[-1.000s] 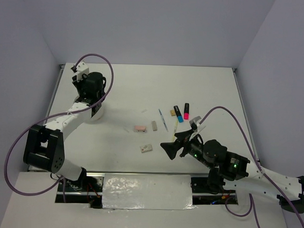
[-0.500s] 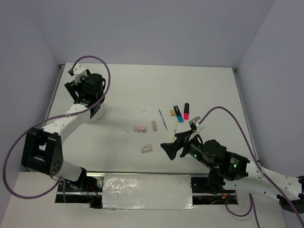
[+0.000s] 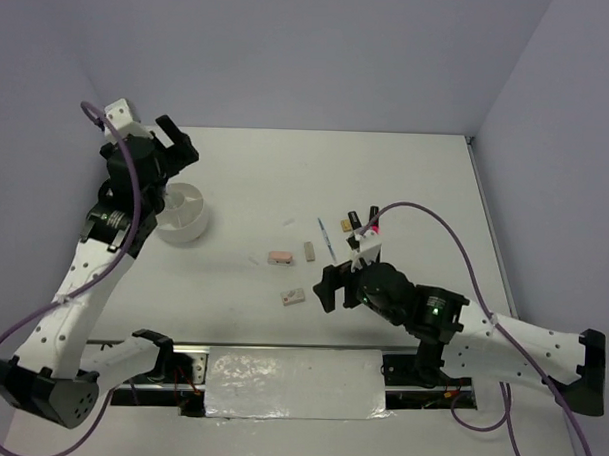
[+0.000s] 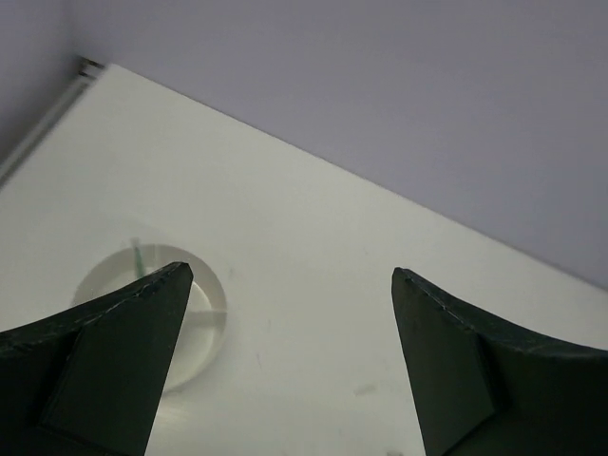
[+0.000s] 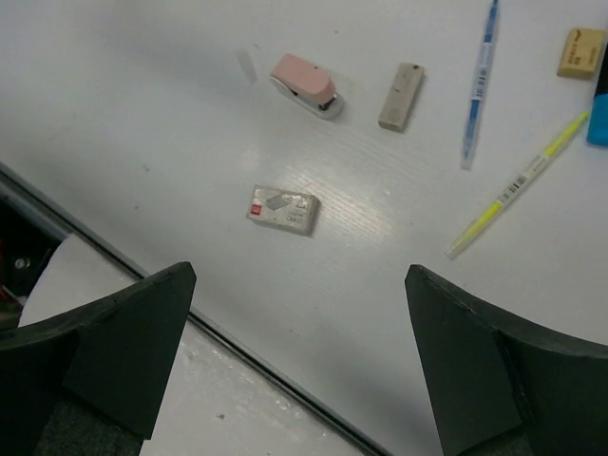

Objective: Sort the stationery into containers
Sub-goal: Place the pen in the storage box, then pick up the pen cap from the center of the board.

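Round white tub [image 3: 179, 232] upright on left side of table [image 3: 416, 182], mid-depth, dividers visible inside. Via left wrist cam: thin green stick [image 4: 138, 256] lying in it, compartment unclear. Other stationery loose at table centre, well apart from tub. Pink piece [image 3: 279, 257] w/ tan eraser [image 3: 310, 251] just right of it, not touching. Blue pen [image 3: 326, 239] further right, then yellow-green pen [image 5: 518, 185], slanted. 2nd tan eraser [image 5: 581, 52] and blue highlighter [image 5: 598, 119] at far right, latter cut off by frame edge. Grey box [image 3: 293, 297] w/ red label lying near side of pink piece. Left gripper [image 3: 175, 141] up in air, roughly above tub, jaws spread wide, nothing btwn. Right gripper [image 3: 338, 274] above table just right of grey box, jaws also wide apart, nothing held.
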Tool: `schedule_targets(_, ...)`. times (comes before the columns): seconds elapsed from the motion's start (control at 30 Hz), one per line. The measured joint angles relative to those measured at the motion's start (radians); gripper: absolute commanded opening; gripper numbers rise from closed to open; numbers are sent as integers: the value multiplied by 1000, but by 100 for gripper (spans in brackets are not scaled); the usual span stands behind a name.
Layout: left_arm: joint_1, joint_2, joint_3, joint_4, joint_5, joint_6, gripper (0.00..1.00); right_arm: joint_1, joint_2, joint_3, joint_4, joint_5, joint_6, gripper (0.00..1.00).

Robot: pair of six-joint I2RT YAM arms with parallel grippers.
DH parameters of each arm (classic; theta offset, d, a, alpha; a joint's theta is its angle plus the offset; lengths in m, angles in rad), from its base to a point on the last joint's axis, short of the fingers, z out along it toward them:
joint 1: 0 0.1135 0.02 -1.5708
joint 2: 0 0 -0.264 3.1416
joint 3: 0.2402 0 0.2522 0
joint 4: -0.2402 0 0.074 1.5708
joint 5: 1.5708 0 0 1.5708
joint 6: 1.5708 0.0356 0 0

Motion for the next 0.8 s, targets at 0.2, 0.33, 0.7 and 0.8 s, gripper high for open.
schedule_targets(0.2, 0, -133, -85, -183, 338, 60, 99, -94, 155, 84, -72, -23, 38, 100)
schedule_targets(0.33, -4, -227, -275, -259, 399, 107, 99, -193, 230, 123, -104, -83, 25, 99)
schedule_targets(0.7, -53, -271, -370, -347, 422, 104, 99, -274, 343, 234, -150, -137, -35, 96)
schedule_targets(0.8, -58, -256, -370, -348, 422, 92, 99, -274, 340, 232, -153, -145, -35, 95)
